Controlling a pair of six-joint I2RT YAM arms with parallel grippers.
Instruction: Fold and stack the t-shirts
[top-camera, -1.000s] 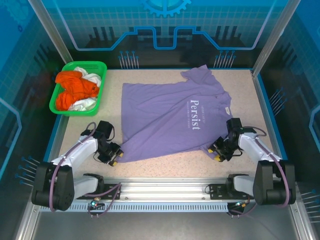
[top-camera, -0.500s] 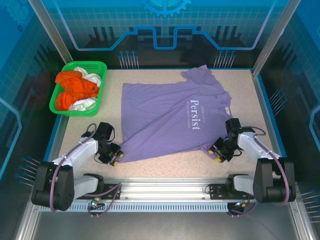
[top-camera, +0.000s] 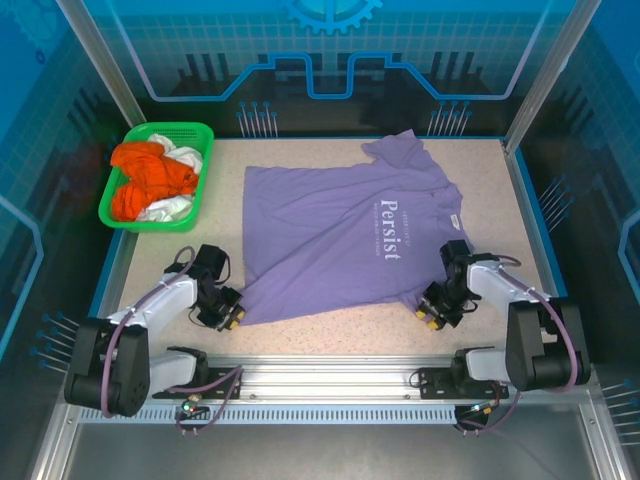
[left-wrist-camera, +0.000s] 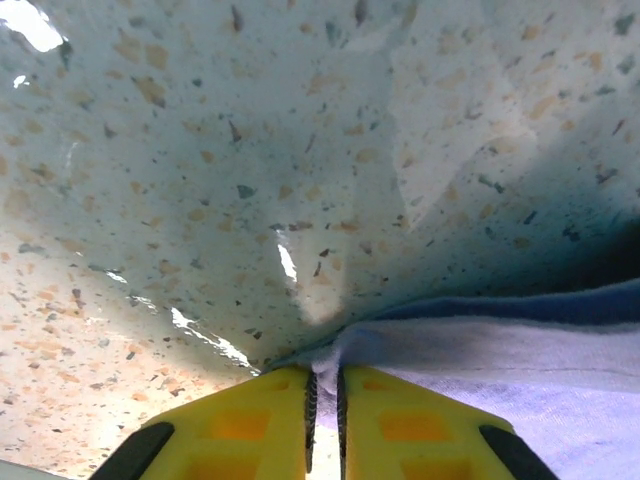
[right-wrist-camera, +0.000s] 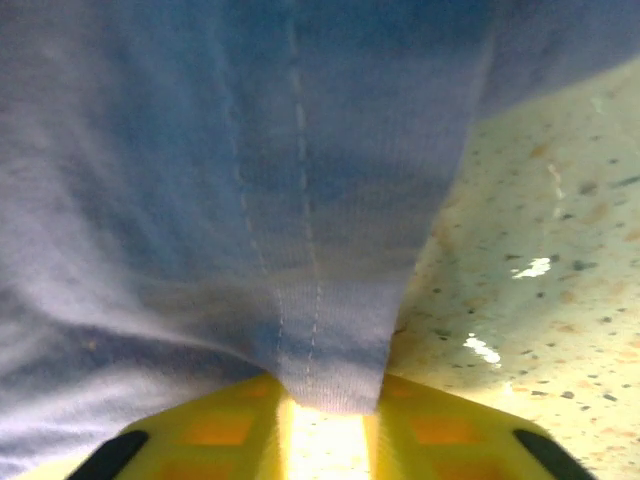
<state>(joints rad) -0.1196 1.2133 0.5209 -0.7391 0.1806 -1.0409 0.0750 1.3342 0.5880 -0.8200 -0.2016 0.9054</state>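
You had the lavender t-shirt (top-camera: 340, 235) lying spread out over the middle and right of the worktop (top-camera: 330, 335). Its white chest lettering faced up, its hem lay toward the left edge and one sleeve reached toward the far edge. Your left hand (top-camera: 232, 315) sat low at the shirt's near-left corner. In the left wrist view its yellow fingers (left-wrist-camera: 250, 420) were drawn almost together, with the edge of the purple cloth pinched in the narrow slit between them. Your right hand (top-camera: 430, 312) sat at the shirt's near-right corner, close to the near edge of the worktop. In the right wrist view a stitched fold of the same cloth ran down into the gap between its fingers and filled it, and that hand was still closing on the cloth. The green basket (top-camera: 205, 135) stood at the far-left corner, well apart from the shirt, and held bunched orange t-shirts (top-camera: 145, 185) and some white cloth (top-camera: 170, 208).
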